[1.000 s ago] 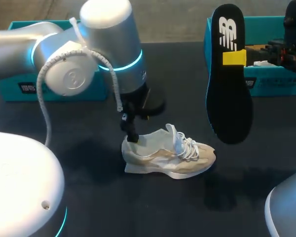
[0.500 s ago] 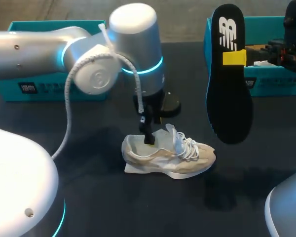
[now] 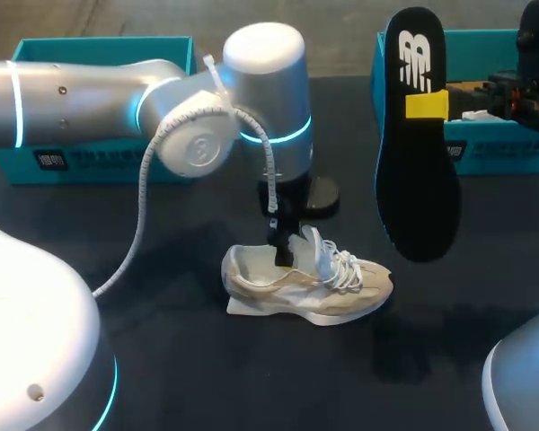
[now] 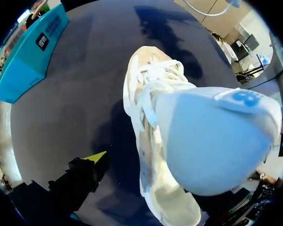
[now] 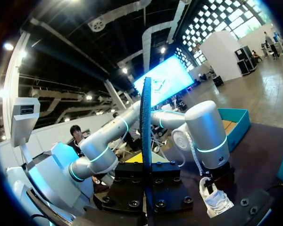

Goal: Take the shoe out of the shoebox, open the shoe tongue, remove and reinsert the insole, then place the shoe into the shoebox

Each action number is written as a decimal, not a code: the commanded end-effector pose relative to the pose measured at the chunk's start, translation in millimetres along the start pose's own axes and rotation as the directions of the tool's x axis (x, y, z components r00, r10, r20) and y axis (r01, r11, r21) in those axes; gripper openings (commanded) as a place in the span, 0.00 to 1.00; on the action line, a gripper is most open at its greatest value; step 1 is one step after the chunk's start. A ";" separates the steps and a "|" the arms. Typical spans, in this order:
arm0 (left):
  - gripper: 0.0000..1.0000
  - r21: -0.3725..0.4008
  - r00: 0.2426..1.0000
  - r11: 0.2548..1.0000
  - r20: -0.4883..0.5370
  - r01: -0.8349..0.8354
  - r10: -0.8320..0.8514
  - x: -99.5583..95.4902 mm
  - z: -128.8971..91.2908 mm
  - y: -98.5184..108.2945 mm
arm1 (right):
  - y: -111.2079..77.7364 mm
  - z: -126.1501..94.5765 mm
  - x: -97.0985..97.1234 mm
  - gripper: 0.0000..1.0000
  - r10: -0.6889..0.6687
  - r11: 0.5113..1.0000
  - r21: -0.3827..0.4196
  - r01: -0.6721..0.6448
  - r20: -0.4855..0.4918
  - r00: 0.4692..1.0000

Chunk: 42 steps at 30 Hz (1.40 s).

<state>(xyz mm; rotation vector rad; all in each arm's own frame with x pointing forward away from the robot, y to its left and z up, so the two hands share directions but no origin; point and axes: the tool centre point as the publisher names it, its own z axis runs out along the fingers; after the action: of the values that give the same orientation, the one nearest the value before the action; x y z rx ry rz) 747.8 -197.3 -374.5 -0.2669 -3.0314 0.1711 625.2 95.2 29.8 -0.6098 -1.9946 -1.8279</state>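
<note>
The beige shoe [image 3: 305,285] stands upright on the dark table, toe to the right. My left gripper [image 3: 284,251] hangs over its mouth, at the raised tongue [image 3: 307,241]. In the left wrist view the pale tongue [image 4: 212,141] looms right ahead, with the shoe [image 4: 144,89] stretching away under it. One yellow fingertip [image 4: 97,157] stands well off to its side; the other is hidden, and the gripper is open. My right gripper [image 3: 427,105] holds the black insole [image 3: 418,153] upright in the air, shut on it. The right wrist view shows the insole [image 5: 145,132] edge-on between its fingers.
A teal shoebox [image 3: 490,153] stands at the back right, behind the insole. Another teal box [image 3: 90,163] stands at the back left, behind my left arm [image 3: 90,99]. Bare dark table lies in front of the shoe.
My left gripper has moved right along the shoe, from the heel to the tongue. The right arm and the insole have kept still.
</note>
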 end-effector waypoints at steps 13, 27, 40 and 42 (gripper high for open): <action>0.10 -0.010 1.000 1.000 -0.021 0.005 -0.005 0.7 10.9 0.8 | 0.6 1.9 -1.5 0.00 0.002 1.000 0.003 -0.002 0.000 1.000; 0.00 0.007 0.997 0.997 0.000 -0.073 0.073 6.3 -8.6 0.4 | 0.6 1.9 -1.5 0.00 0.002 1.000 0.003 -0.002 0.000 1.000; 0.00 -0.024 0.967 0.969 0.061 -0.245 0.246 19.9 -39.0 9.4 | 0.6 1.9 -1.5 0.00 0.002 1.000 0.003 -0.002 0.000 1.000; 0.00 -0.036 0.954 0.957 0.069 -0.289 0.291 22.3 -42.0 10.9 | 0.6 1.9 -1.5 0.00 0.002 1.000 0.003 -0.002 0.000 1.000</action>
<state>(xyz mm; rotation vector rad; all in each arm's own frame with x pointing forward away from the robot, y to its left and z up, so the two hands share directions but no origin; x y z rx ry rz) 739.2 -188.1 -344.3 -0.6979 -3.0379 0.1602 625.3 95.1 29.8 -0.6099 -1.9945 -1.8280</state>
